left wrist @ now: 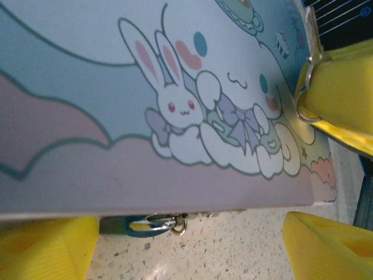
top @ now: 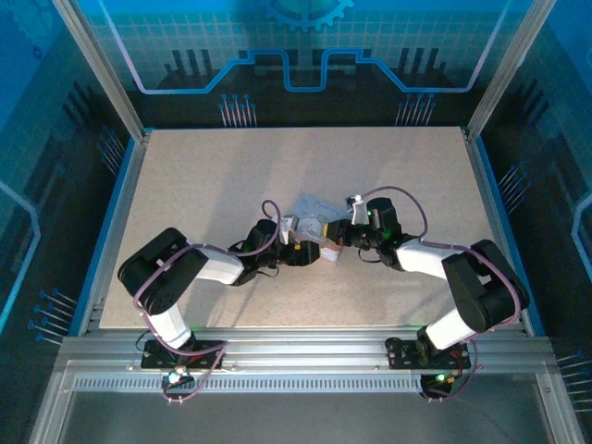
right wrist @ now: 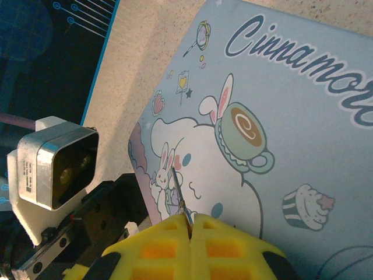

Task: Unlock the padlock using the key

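In the left wrist view the padlock [left wrist: 131, 225], dark bluish with a silvery shackle, hangs on the metal clasp at the near edge of the pastel cartoon tin [left wrist: 175, 87]. My left gripper [left wrist: 189, 251] is open. The padlock sits between its yellow fingers [left wrist: 46, 248], close to the left one and not squeezed. My right gripper [right wrist: 191, 219] is shut on the key [right wrist: 178, 189], whose thin silvery blade sticks out over the tin's lid [right wrist: 280, 116]. From above, both grippers [top: 298, 248] [top: 335, 242] meet at the tin's near side.
The tin [top: 310, 213] lies mid-table on the speckled tabletop [top: 203, 185]. The right gripper's yellow pads [left wrist: 344, 99] hang over the tin's far right corner in the left wrist view. The left wrist's camera housing [right wrist: 55, 166] is close beside the tin.
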{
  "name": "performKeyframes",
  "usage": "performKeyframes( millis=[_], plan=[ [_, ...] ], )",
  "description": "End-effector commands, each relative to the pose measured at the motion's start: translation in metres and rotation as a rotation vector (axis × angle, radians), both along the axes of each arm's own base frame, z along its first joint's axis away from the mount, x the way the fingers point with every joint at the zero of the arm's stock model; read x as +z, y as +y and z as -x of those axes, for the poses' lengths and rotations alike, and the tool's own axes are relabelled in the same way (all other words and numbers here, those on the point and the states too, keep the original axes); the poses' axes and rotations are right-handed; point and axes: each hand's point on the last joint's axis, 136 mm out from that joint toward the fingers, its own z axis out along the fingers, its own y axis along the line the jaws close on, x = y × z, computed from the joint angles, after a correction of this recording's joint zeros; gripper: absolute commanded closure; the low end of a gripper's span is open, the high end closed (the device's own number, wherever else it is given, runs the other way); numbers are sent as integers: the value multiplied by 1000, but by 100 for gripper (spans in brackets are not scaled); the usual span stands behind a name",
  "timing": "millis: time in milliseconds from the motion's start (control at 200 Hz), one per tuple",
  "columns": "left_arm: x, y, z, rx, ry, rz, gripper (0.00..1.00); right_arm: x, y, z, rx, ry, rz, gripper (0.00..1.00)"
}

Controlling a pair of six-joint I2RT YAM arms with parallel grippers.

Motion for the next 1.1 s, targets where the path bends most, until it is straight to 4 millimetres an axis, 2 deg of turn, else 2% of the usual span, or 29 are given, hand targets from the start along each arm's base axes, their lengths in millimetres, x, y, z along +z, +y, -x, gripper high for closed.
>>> performKeyframes(
  millis=[0, 370, 680, 1095],
  plan=[
    [1, -8, 0, -15, 23, 65, 19, -33, -4, 15, -7, 107, 50, 100],
    [-5, -11, 12, 24, 73, 88, 26, -36, -1, 14, -11, 117, 49, 100],
    [-7, -4, 4, 126, 107, 126, 33, -35, 1, 15, -10, 118, 43, 100],
    [-9, -9, 1, 198, 152, 186, 45, -36, 5, 18, -21, 152, 36, 100]
  ],
)
